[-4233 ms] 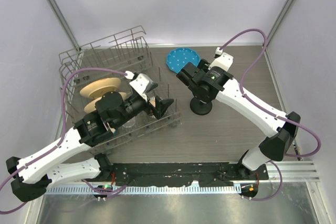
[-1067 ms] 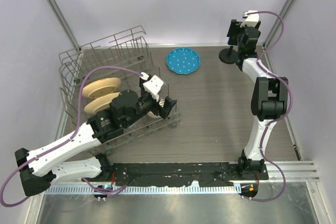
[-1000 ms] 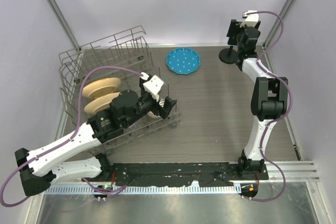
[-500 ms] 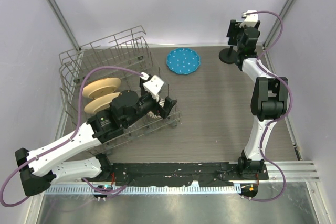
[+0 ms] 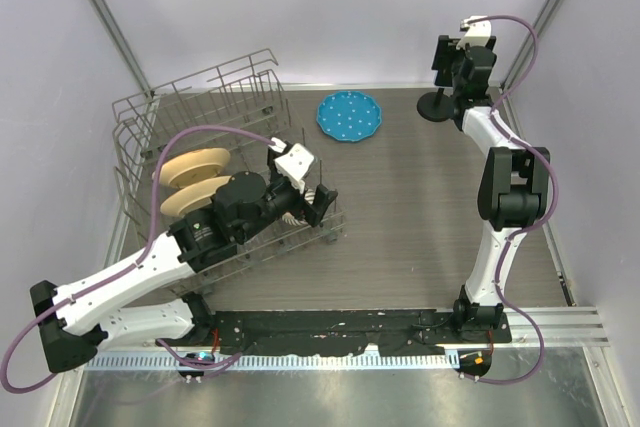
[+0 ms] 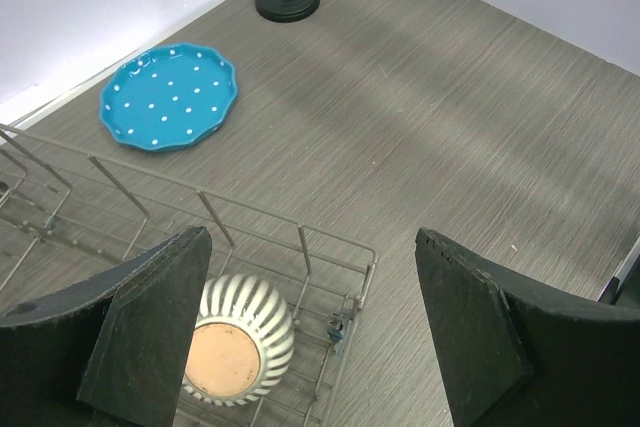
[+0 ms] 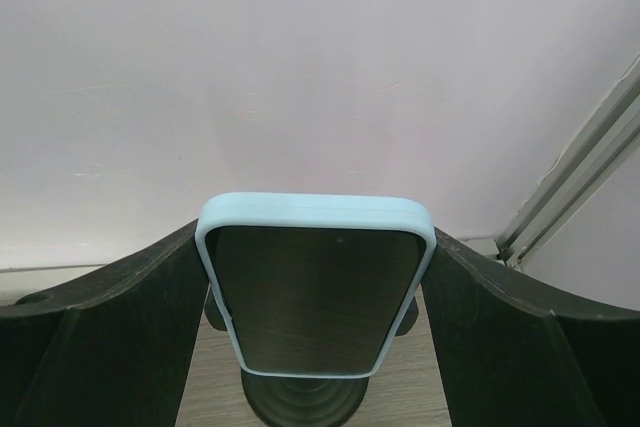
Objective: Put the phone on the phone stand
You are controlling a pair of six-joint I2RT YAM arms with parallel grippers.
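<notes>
My right gripper is at the back right corner, shut on the phone, which has a black screen and a light blue edge. In the right wrist view the fingers press both long sides of the phone. The black phone stand stands right below; its round base shows under the phone and its cradle ends poke out behind the phone. I cannot tell whether the phone rests in the cradle. My left gripper is open and empty over the dish rack.
A blue dotted plate lies at the back centre and also shows in the left wrist view. A striped bowl and beige plates sit in the wire rack. The walls stand close behind the stand.
Since the oldest frame my right arm has swung from the table's middle to the back right corner, and the stand has moved there too. Over the last second almost nothing has moved.
</notes>
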